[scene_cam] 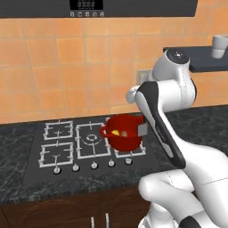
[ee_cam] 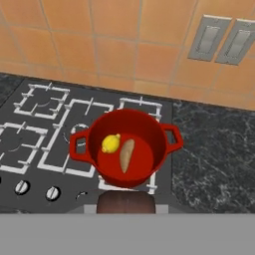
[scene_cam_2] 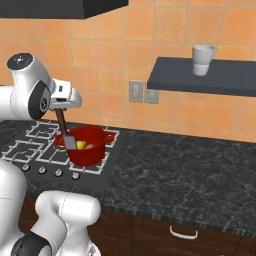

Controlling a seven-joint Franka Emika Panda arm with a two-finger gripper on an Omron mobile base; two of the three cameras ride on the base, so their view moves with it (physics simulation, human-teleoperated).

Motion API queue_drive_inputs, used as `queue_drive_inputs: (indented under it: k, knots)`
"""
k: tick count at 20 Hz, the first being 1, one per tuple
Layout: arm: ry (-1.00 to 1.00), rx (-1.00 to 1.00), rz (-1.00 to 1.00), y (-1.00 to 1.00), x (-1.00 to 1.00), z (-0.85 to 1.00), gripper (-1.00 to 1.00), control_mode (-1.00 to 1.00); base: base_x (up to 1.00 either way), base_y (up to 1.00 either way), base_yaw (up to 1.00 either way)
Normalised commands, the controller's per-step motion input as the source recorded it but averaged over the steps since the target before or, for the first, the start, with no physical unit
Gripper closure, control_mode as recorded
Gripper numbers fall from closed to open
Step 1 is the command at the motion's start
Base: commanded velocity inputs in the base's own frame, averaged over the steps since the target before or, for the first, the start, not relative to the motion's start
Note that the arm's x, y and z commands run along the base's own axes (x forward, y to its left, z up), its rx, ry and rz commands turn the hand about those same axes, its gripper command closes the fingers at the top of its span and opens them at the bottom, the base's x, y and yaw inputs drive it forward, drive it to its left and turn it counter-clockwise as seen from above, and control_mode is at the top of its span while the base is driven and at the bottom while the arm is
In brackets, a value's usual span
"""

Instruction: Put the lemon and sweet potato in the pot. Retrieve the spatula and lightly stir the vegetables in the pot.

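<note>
The red pot (ee_cam: 155,130) stands on the front right burner of the stove. On its bottom lie the yellow lemon (ee_cam: 110,143) and, just to its right, the tan sweet potato (ee_cam: 126,155), both apart from the walls. My gripper (scene_cam_2: 59,108) hovers above the pot (scene_cam_2: 85,157), shut on the dark handle of the spatula (scene_cam_2: 62,125). The spatula hangs down with its grey blade (scene_cam_2: 69,142) at the rim's near left side. In the left base view the blade (scene_cam: 143,130) shows beside the pot (scene_cam: 127,143). In the hand view the spatula's brown handle (ee_cam: 125,202) sits low in the middle.
The black stove (scene_cam: 58,153) has bare burner grates left of the pot and a row of knobs (scene_cam: 93,165) along its front. Dark counter (scene_cam_2: 190,172) stretches to the right. A wall shelf (scene_cam_2: 200,80) carries a white cup (scene_cam_2: 202,60). Outlets (scene_cam_2: 142,92) sit on the tiled wall.
</note>
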Motion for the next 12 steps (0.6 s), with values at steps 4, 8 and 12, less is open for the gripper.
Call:
queue_drive_inputs:
  k: [4,8,12]
  knots:
    - [0.00,0.00,0.00,0.00,0.00,0.00,1.00,1.00,1.00,-0.10,-0.24]
    - [0.00,0.03,-0.05,0.00,0.25,0.02,1.00,-1.00,0.75,0.00,-0.17]
    - [0.00,0.13,-0.16,0.00,1.00,0.00,1.00,-1.00,0.00,0.00,0.00]
